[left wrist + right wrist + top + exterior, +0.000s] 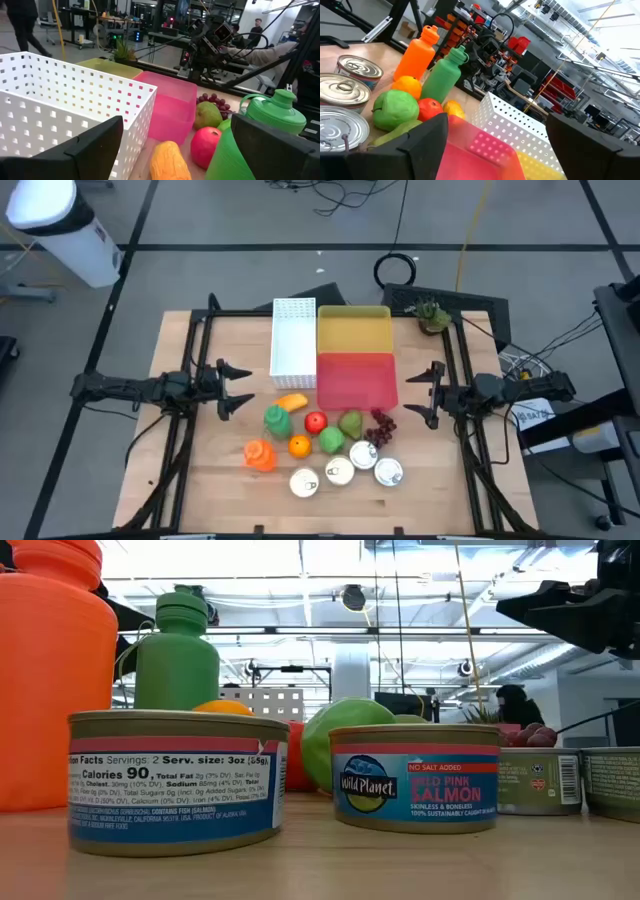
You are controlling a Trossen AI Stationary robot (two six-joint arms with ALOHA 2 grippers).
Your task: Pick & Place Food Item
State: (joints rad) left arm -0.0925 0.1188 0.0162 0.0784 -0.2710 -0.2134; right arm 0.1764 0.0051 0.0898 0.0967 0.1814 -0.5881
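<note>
The red bin [357, 380] sits at the middle of the table [200, 480], with a yellow bin [353, 327] touching its far edge and a white perforated basket [294, 337] along its left side. The food lies in a cluster just in front of the red bin: a yellow corn cob [291, 402] nearest the basket, a red apple [315, 421], a pear [350, 422], a bunch of grapes [381, 426], a green apple [331, 441] and an orange [299, 446], with a green bottle [277, 419] and an orange bottle [259, 455] to the left and four tins [340, 472] in the front row. The left gripper [232, 388] hovers left of the red bin, beside the basket, its fingers spread wide and holding nothing; the corn cob and green bottle lie just ahead of it. The right gripper [428, 394] hovers right of the red bin, also spread wide and empty, with the grapes near it.
</note>
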